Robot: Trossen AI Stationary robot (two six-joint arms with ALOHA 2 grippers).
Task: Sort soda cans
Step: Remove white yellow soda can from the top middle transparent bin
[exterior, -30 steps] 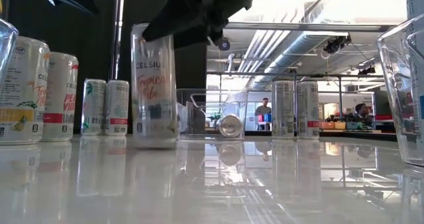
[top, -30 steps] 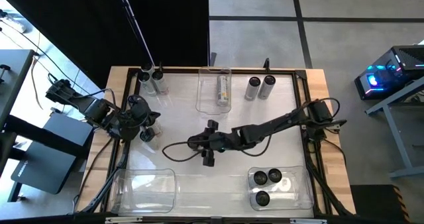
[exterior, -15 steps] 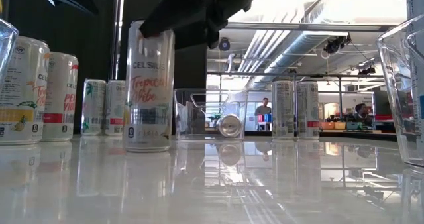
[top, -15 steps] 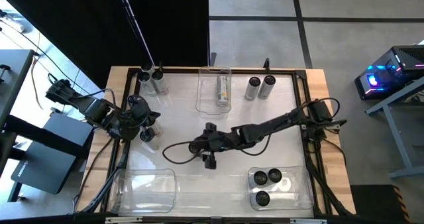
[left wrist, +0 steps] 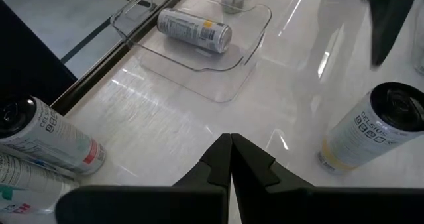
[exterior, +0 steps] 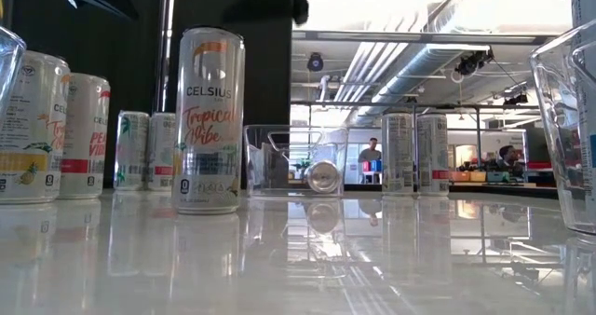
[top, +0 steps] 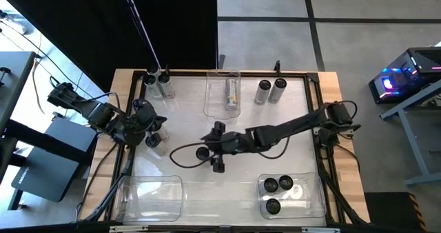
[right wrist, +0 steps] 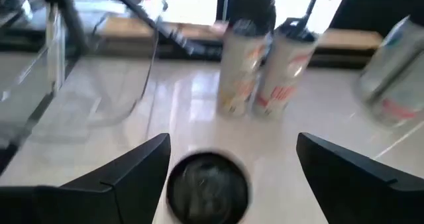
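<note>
**Right gripper spread above upright can**

Right gripper [top: 218, 147] hangs mid-surface, fingers wide apart, gripping nothing, over a soda can [top: 202, 152] standing upright on the white surface [top: 193, 126]. Left gripper [left wrist: 231, 159], clenched empty, waits at the left edge near two cans [top: 155, 138].

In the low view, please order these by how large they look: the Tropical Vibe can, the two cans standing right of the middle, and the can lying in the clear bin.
1. Tropical Vibe can, largest, though it stands nearest the camera.
2. The two upright cans; they look alike, so no ranking between them.
3. The lying can in the clear bin, smallest; only its round end shows.
</note>
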